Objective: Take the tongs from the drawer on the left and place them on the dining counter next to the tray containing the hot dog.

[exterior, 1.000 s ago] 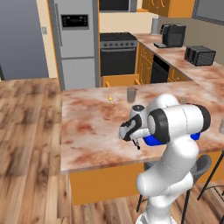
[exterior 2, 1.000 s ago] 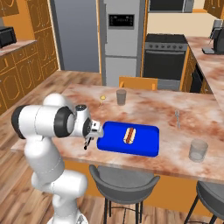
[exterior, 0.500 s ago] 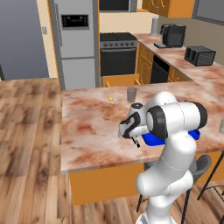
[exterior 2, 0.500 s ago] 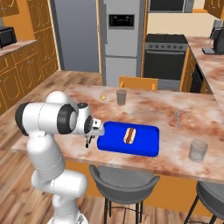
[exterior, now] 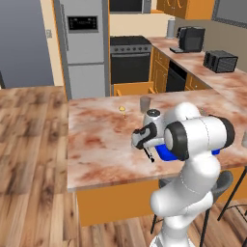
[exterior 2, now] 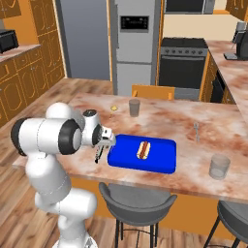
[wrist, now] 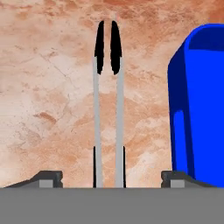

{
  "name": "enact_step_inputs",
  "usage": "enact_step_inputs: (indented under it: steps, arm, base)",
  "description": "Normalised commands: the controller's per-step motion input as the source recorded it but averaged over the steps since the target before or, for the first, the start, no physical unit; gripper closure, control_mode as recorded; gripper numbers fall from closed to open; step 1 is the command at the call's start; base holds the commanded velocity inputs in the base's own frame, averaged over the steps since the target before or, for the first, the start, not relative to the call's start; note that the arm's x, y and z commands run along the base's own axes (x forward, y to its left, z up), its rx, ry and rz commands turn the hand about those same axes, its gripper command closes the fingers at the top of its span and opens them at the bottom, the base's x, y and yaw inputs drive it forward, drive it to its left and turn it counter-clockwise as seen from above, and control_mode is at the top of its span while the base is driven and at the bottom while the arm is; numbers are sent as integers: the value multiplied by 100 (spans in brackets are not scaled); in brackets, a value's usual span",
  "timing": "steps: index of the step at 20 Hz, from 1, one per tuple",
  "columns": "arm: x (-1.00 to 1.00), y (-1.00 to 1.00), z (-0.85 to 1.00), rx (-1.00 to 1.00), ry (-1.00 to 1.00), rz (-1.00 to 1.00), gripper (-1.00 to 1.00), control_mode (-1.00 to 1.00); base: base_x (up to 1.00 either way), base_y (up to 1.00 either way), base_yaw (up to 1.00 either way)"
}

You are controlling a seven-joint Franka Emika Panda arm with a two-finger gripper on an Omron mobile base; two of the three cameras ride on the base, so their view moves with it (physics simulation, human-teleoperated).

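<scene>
The grey tongs with black ends stretch away from my hand over the marble dining counter, just left of the blue tray. My gripper is open, its fingers standing wide on either side of the tongs without touching them. From the right base view, the gripper hovers low at the tray's left end, with the tongs slanting down to the counter. The hot dog lies in the tray. An orange drawer stands open beyond the counter's far edge.
A grey cup and a tiny gold spoon sit near the counter's far edge. A fork and a glass lie right of the tray. Stools stand under the near edge.
The jaws have spread wide and let go of the tongs. The hand has risen a little from the counter beside the tray.
</scene>
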Motion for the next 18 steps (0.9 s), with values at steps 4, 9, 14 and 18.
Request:
enact_step_inputs:
  steps: [4,9,14,18]
  arm:
    - [-18,-9,83,0,-13,-3,-100,-100]
    - [-41,-3,99,1,-14,0,-100,-100]
    - [-52,0,97,1,-19,0,-100,-100]
    - [-79,0,99,0,-29,0,-100,-100]
  base:
    - [0,0,0]
    - [0,0,0]
    - [0,0,0]
    - [0,0,0]
